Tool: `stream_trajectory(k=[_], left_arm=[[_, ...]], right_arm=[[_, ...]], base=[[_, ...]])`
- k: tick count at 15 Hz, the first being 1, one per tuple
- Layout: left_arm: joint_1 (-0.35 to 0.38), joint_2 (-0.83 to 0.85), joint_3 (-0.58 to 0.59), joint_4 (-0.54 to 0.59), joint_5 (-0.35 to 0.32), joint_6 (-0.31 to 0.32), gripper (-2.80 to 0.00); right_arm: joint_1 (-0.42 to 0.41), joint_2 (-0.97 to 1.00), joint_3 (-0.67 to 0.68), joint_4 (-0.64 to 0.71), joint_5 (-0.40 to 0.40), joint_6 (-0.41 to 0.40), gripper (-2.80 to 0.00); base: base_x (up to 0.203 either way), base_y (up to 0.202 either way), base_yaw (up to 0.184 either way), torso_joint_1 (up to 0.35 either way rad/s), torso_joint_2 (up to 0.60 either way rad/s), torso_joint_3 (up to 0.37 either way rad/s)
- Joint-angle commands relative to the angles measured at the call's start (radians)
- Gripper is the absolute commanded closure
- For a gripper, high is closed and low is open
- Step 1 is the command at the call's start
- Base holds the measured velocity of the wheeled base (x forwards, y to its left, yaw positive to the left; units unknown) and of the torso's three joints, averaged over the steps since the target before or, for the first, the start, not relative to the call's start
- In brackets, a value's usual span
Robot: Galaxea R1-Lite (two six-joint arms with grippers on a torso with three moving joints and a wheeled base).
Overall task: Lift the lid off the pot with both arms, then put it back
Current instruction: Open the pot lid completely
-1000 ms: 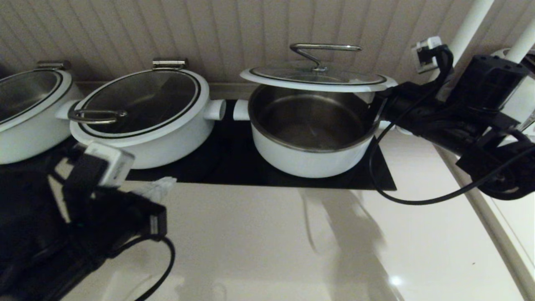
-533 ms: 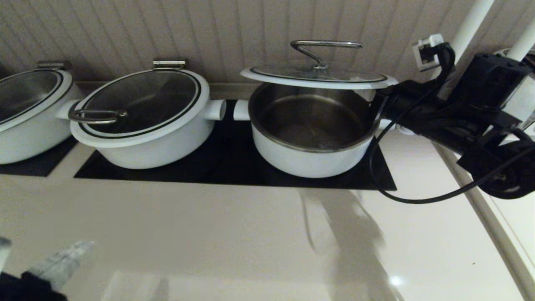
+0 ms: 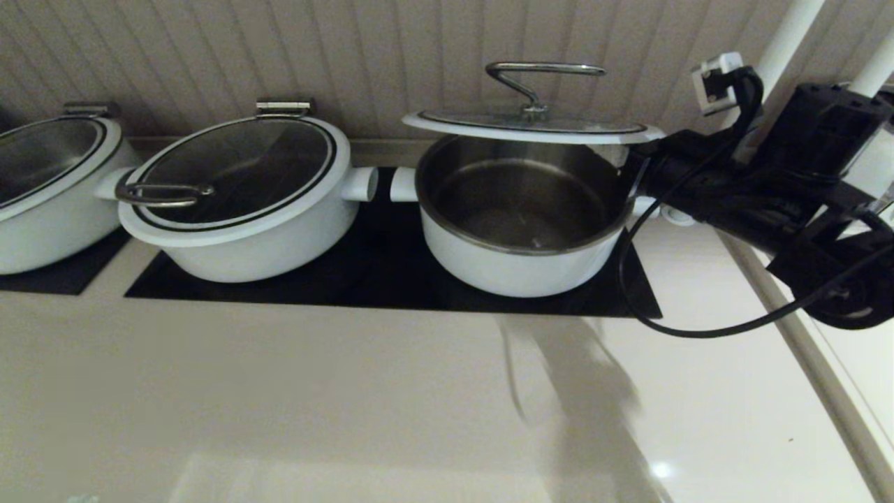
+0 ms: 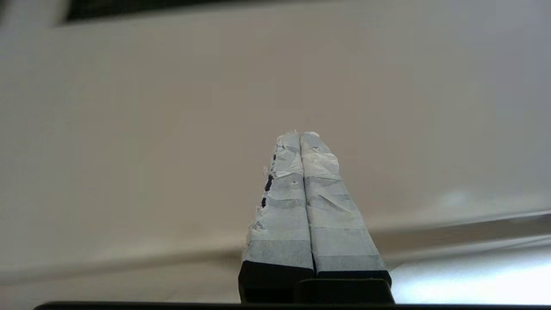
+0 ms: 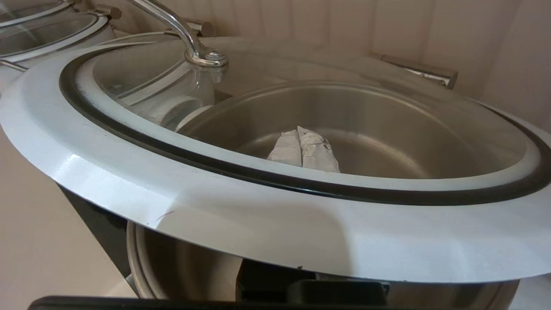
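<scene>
The right gripper [image 5: 302,148], its taped fingers pressed together beneath the round white-rimmed glass lid [image 3: 531,126], props it tilted, front edge up, above the wide white steel-lined pot [image 3: 520,223]; levelling it in a slow descent should reseat it squarely.

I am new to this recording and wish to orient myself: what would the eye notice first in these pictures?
The lid is raised above the open pot at centre right, its right rim resting on the right gripper, whose closed fingers lie beneath the glass. To the left stands a closed white pot. The left gripper is closed above the pale counter.
</scene>
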Motion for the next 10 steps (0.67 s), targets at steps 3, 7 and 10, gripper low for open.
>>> stream_trajectory(k=[3,7,10], left_arm=[[0.0,-0.014,0.023,-0.007,-0.186,-0.103,0.0],[0.0,-0.014,0.023,0.06,-0.313,-0.352,0.0],[0.0,-0.014,0.023,0.133,-0.337,-0.363,0.0]], right_arm=[[0.001,-0.003,-0.021,-0.002,0.002,0.0,0.0],[0.001,-0.003,-0.023,-0.002,0.002,0.0,0.0],[0.001,-0.003,-0.026,-0.002,0.002,0.0,0.0]], base=[[0.0,0.0,0.0,0.0,0.0,0.0],[0.0,0.0,0.0,0.0,0.0,0.0],[0.0,0.0,0.0,0.0,0.0,0.0]])
